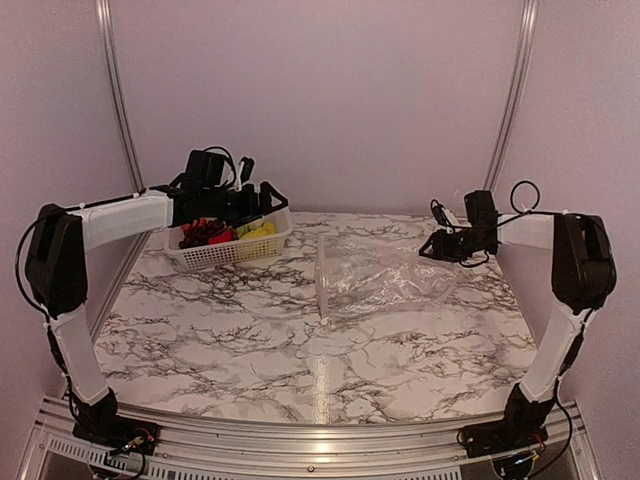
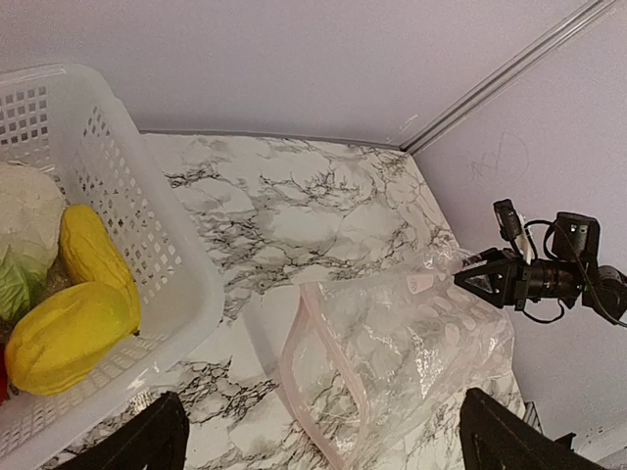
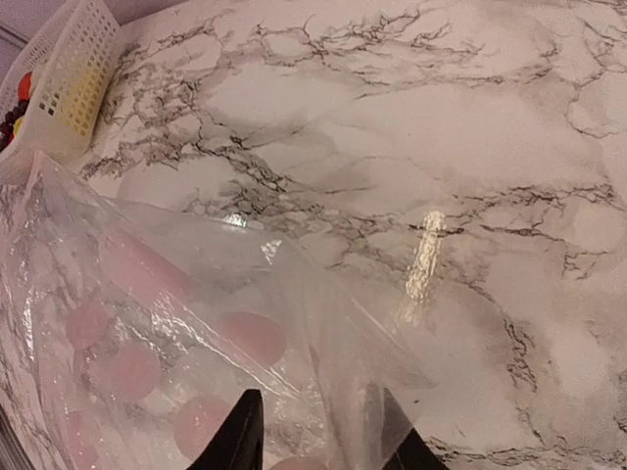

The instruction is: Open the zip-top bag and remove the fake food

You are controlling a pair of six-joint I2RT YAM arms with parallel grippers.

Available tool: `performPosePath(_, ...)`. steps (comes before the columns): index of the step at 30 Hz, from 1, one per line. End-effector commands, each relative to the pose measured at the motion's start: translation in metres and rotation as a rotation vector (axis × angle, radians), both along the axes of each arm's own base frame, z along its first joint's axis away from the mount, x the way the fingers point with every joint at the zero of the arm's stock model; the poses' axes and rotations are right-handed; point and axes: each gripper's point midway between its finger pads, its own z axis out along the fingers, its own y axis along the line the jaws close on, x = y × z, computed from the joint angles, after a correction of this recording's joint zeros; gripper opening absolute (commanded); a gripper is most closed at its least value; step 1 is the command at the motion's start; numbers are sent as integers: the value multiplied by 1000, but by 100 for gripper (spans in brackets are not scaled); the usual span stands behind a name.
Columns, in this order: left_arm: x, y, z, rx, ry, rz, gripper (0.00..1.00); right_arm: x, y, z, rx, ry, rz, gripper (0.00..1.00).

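Our left gripper (image 2: 323, 436) gapes, released, at the basket (image 2: 147, 245) holding fake food (image 2: 73, 333); our right gripper (image 3: 318, 431) sits slack around the zip-top bag (image 1: 380, 275) corner. We should lift straight off without snagging it.

The left arm (image 1: 75, 355) rises from its base at seven o'clock in the top view. It folds at the elbow and sends its white forearm toward three o'clock. At its end the left gripper (image 1: 266, 200) has its jaws spread wide. In its own wrist view the two dark fingers (image 2: 147, 441) sit at opposite lower corners. The right arm (image 1: 548, 355) climbs from five o'clock, bends, and reaches toward nine o'clock. The right gripper (image 1: 432, 247) tips slightly downward, its jaws parted only narrowly.
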Motion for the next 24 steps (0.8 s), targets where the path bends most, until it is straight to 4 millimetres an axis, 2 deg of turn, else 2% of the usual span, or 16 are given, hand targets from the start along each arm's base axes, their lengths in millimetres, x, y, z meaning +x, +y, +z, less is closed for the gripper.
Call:
performPosePath(1,-1,58,12,-6,44,120,99,21,-15,16,-76,-44,-9,45)
performPosePath(3,-3,74,16,-95,97,136,99,27,-15,31,-77,-74,-14,53)
performPosePath(6,-5,92,29,-145,115,142,99,34,-17,62,-78,-129,-23,73)
performPosePath(8,-10,104,35,-88,105,148,99,35,-14,85,-62,-170,-24,85)
performPosePath(11,-14,120,38,27,107,167,99,32,-11,122,-31,-224,-23,96)
performPosePath(16,-28,145,48,129,59,227,99,10,-9,165,1,-295,-19,99)
performPosePath(21,-50,170,47,197,38,299,99,-26,-6,183,31,-328,-1,99)
performPosePath(24,-68,183,33,233,53,339,99,-51,-3,187,54,-344,16,99)
